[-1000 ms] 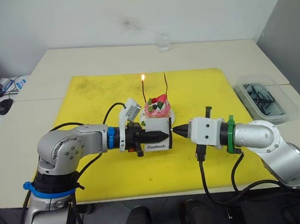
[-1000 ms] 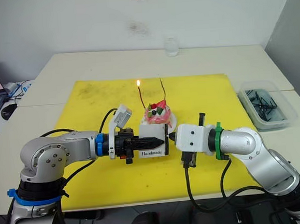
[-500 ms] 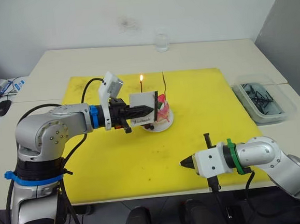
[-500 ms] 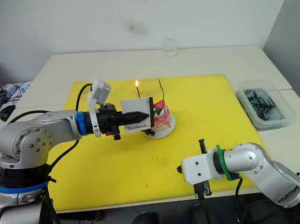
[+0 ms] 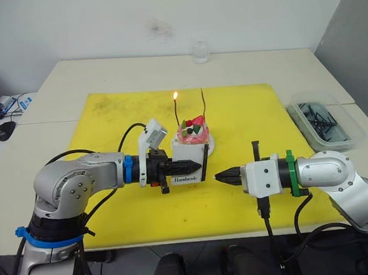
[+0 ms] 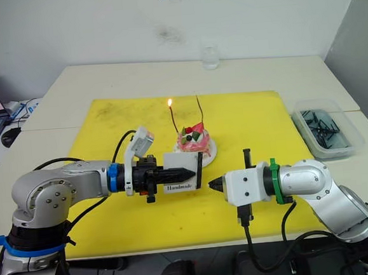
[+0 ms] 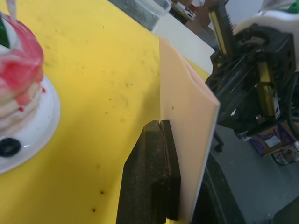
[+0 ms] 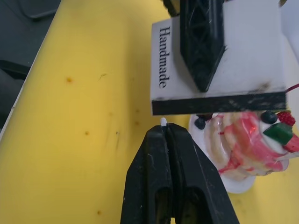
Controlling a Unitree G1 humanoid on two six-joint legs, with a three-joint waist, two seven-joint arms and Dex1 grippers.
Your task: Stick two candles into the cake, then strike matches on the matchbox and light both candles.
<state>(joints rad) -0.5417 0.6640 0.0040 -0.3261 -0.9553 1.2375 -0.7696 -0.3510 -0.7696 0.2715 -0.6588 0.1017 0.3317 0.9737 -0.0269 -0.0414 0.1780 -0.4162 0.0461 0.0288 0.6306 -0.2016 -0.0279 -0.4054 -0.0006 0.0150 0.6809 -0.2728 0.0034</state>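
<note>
A yellow mat (image 5: 105, 112) covers the table's middle. On it stands the pink cake (image 5: 193, 134) on its white plate, bearing two candles: the left candle (image 5: 176, 108) burns, the right candle (image 5: 204, 104) is unlit. The left gripper (image 5: 196, 167) clamps the matchbox (image 5: 190, 160) upright before the cake. The right gripper (image 5: 219, 176), pinched on a pale-tipped match (image 8: 163, 121), points at its black striking strip (image 8: 219, 102).

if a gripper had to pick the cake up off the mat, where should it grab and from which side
Probably by the white plate rim, not the pink cake itself, which looks soft. Come in low from the robot's right: two candles rise above the top, one lit, and the matchbox in the left gripper stands in front.
</note>
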